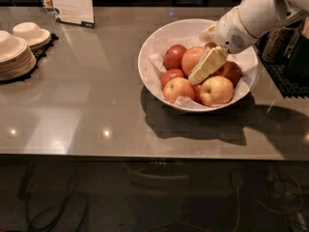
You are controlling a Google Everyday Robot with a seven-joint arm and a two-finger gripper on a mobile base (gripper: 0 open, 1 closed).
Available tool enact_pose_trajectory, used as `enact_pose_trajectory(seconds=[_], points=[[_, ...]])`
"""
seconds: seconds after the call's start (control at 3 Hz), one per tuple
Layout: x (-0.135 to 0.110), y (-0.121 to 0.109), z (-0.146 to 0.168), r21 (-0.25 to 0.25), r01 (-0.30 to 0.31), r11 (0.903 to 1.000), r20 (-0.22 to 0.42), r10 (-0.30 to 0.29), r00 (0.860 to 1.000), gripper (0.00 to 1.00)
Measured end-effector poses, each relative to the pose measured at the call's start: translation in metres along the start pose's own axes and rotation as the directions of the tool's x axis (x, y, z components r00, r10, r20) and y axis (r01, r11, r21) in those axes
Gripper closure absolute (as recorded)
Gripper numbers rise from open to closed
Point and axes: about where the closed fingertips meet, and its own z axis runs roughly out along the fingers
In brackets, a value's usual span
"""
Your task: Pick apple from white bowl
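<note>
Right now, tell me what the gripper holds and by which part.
It cannot be told. The gripper is down in the white bowl, in front of the orange-red apple among the other apples, but no hold on any of them shows.

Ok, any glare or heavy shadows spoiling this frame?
Camera view: small light glints on the table front left; a dark shadow lies before the bowl; the gripper, in the bowl over the apples, is well lit.
</note>
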Motion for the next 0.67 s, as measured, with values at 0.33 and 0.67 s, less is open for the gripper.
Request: enact_pose_trajectory(seconds=[0.33,0.67], points=[[0.0,0.0,0.0,0.0,0.0,1.0,0.0,0.0,1.0,0.42],[0.0,0.0,0.0001,0.0,0.0,1.0,0.0,0.0,1.0,0.65]])
